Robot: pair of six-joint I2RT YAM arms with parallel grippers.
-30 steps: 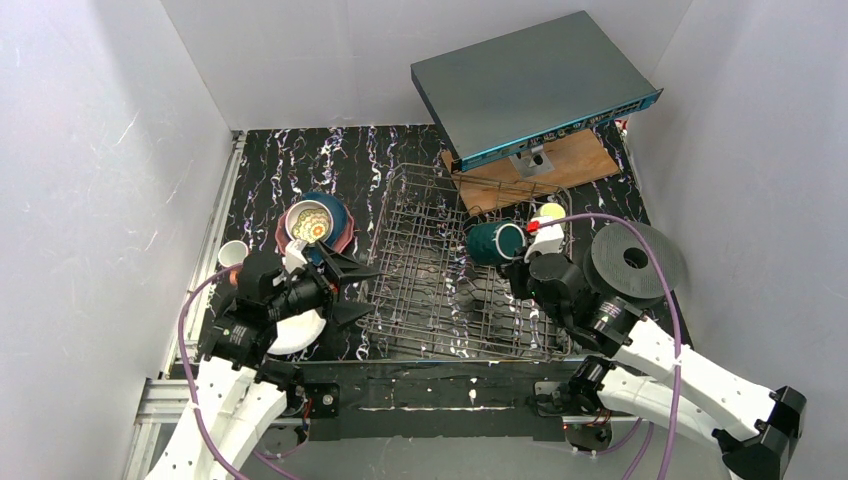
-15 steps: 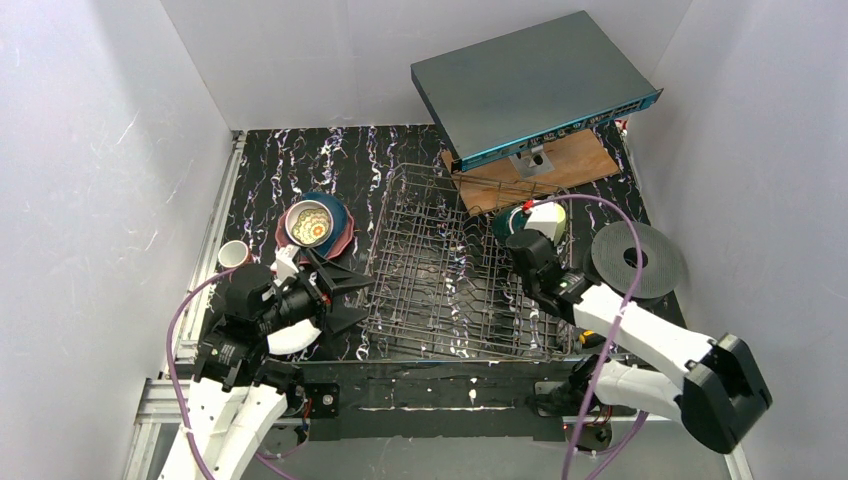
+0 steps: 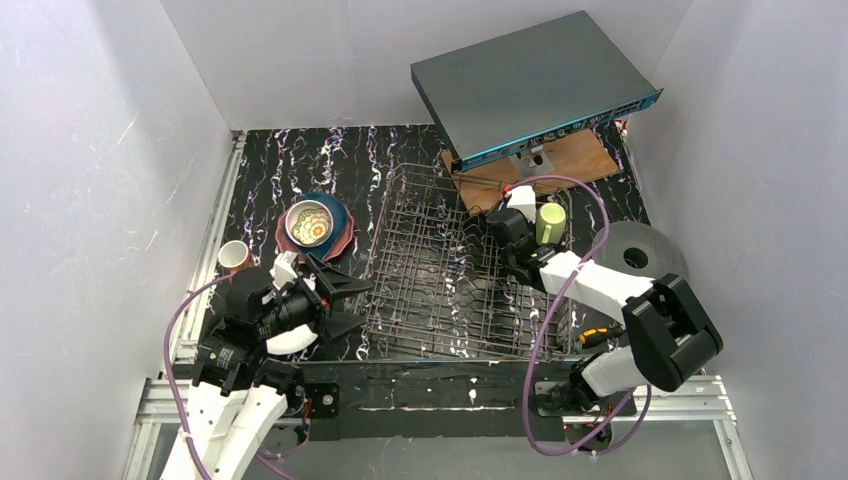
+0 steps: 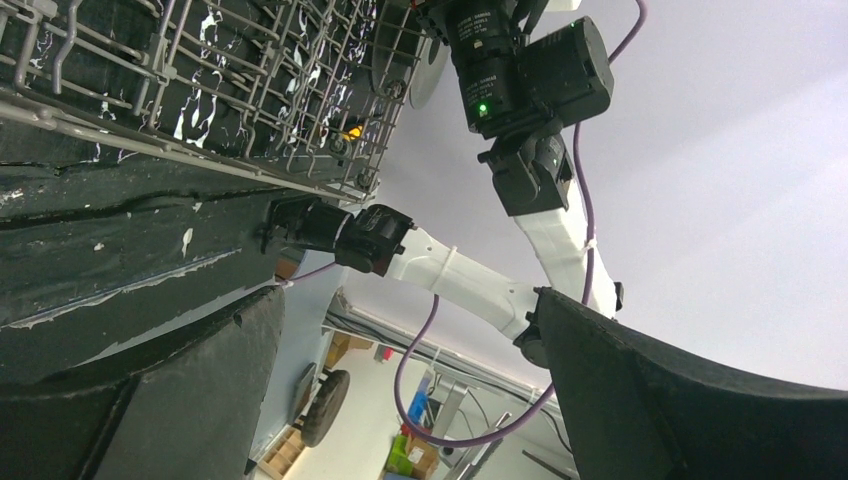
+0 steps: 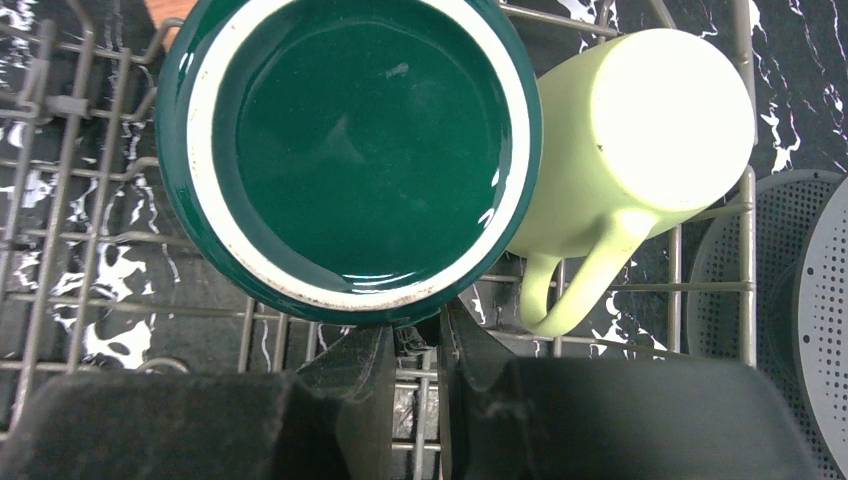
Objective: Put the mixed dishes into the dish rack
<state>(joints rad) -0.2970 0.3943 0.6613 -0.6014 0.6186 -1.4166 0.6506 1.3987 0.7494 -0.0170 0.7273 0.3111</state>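
Left gripper [image 3: 350,297] stays wide open and empty, dish rack [image 3: 440,285] just to its right. Right gripper [image 5: 415,345], clamped on the teal mug [image 5: 350,150], has carried it deeper into the rack; green mug [image 5: 630,150] sits just right of it. Release looks next.

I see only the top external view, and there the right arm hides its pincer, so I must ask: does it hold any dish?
Observer: Yes. The right wrist view shows the right pincer shut on the dark teal mug, at its handle.
Operator: What lies beneath that mug?
Observer: Wires of the dish rack.
Operator: And the other mug's handle?
Observer: The light green mug has its handle toward the pincer.
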